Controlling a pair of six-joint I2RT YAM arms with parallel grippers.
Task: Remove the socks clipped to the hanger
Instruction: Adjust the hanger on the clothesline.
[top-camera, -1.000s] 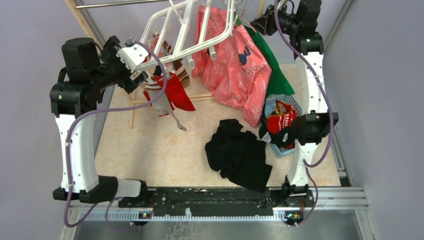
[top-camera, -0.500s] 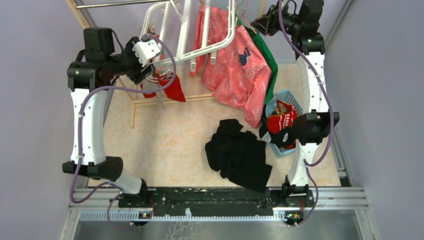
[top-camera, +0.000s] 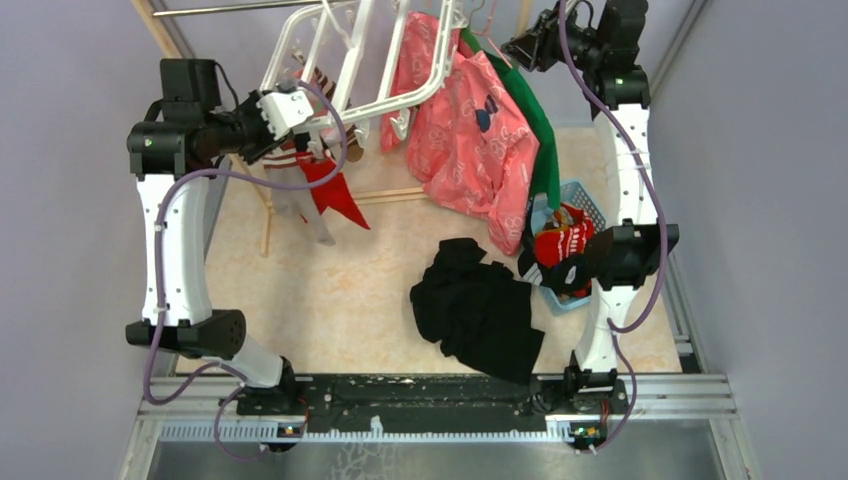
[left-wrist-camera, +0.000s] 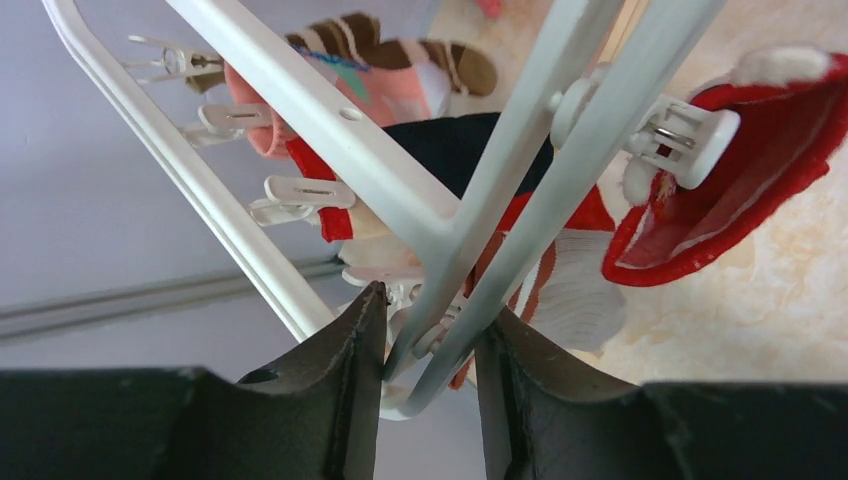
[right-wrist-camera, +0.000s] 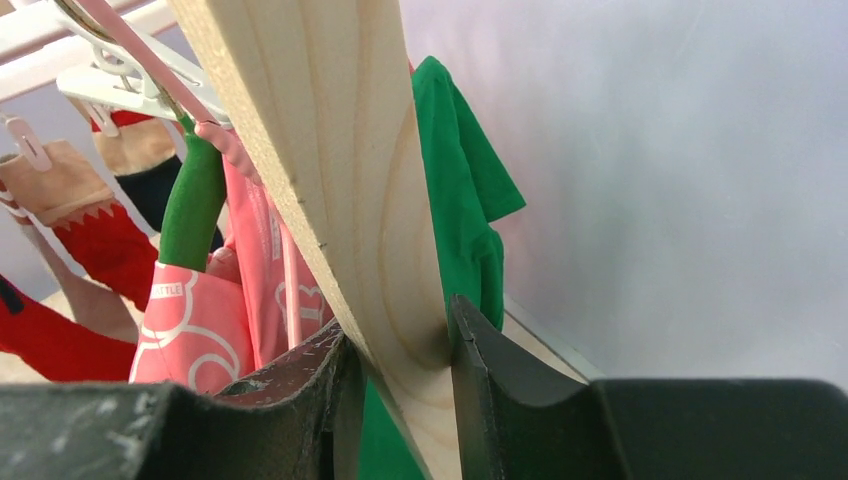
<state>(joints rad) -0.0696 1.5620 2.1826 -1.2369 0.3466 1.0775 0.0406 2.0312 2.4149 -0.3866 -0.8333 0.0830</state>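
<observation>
left tool (left-wrist-camera: 432, 305) pinching hanger (left-wrist-camera: 300, 105) crossbars, socks (left-wrist-camera: 745, 190) clipped just beyond, right tool (right-wrist-camera: 400, 320) pinching wooden post (right-wrist-camera: 320, 150)

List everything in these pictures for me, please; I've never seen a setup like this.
white plastic drying rack with clips: one, white, hanging tilted at the top, left of centre
small socks: several, red, pale, dark and brown-striped, clipped under the rack
pink printed shirt: one, pink, hanging right of the rack
green garment: one, green, behind the shirt
black cloth heap: one, black, mid-table
blue plastic basket: one, blue, right side, red-and-white cloth inside
light wooden post: one, pale wood, at the top, just right of centre
beige tabletop: one, beige, underneath everything
left gripper: one, black, around the rack's bars
right gripper: one, black, clamped on the wooden post
</observation>
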